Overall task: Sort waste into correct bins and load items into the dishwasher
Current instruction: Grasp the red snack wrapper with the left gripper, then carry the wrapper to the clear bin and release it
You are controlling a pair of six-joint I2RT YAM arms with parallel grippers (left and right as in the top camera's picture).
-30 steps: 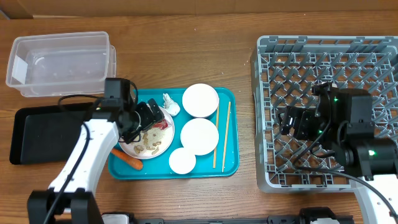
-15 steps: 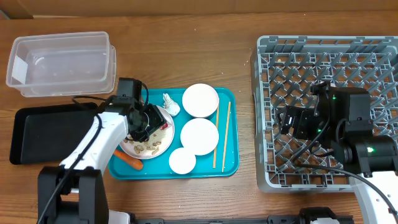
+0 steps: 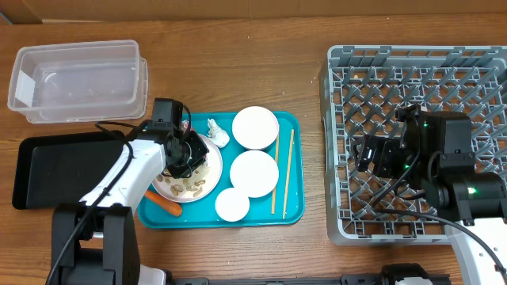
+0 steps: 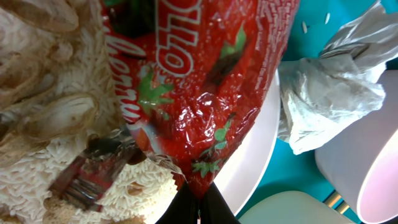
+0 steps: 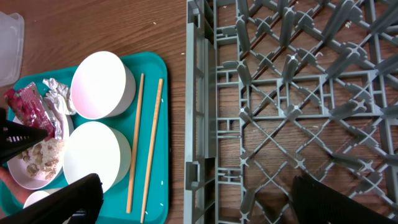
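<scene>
While left fingers (image 4: 217,210) pinch red wrapper (image 4: 199,81) on plate (image 4: 261,143) | tissue (image 4: 323,93) beside | right fingers (image 5: 68,196) spread

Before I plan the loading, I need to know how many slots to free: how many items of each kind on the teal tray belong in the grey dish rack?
Round white plate: 1
Round white bowls: 2
Small white cup: 1
Thin light wooden chopsticks: 2
Total: 6
</scene>
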